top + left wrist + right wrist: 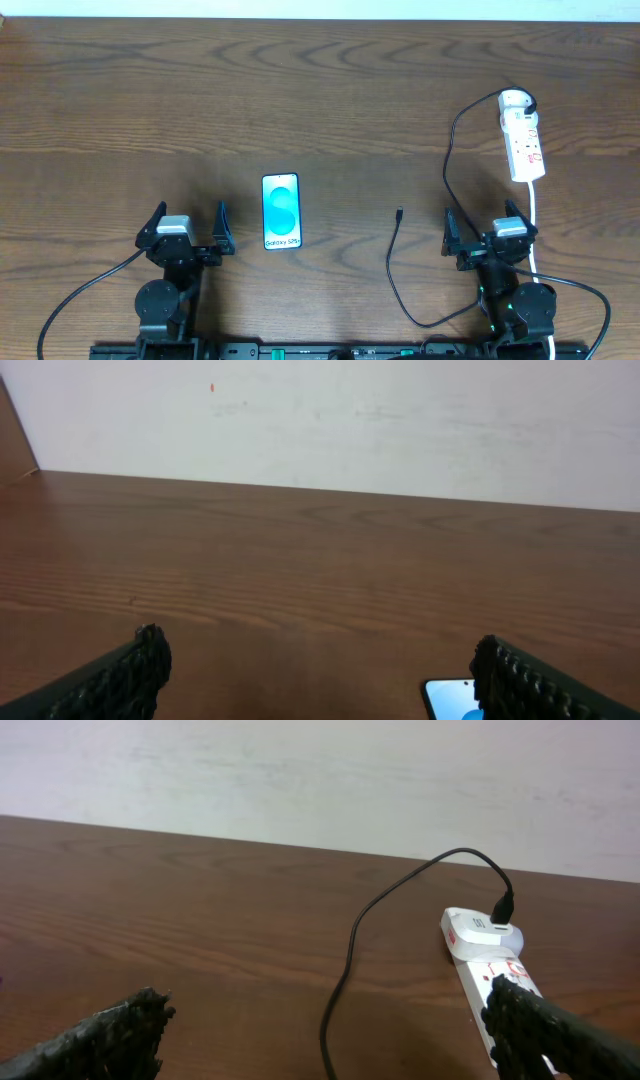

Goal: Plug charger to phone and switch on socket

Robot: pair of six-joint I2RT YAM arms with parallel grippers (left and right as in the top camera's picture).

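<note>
The phone (281, 211) lies face up at mid-table, its light-blue screen showing; a corner of it shows in the left wrist view (452, 698). The charger cable (396, 270) runs from its connector tip (400, 212), loops along the front edge, and rises to its plug (528, 101) in the far end of the white socket (523, 140). The cable (352, 935) and the socket (480, 942) also show in the right wrist view. My left gripper (190, 228) is open and empty left of the phone. My right gripper (485, 234) is open and empty, in front of the socket.
The socket's thick white cord (535, 220) runs toward the front edge past my right gripper. A pale wall (320, 420) stands behind the table's far edge.
</note>
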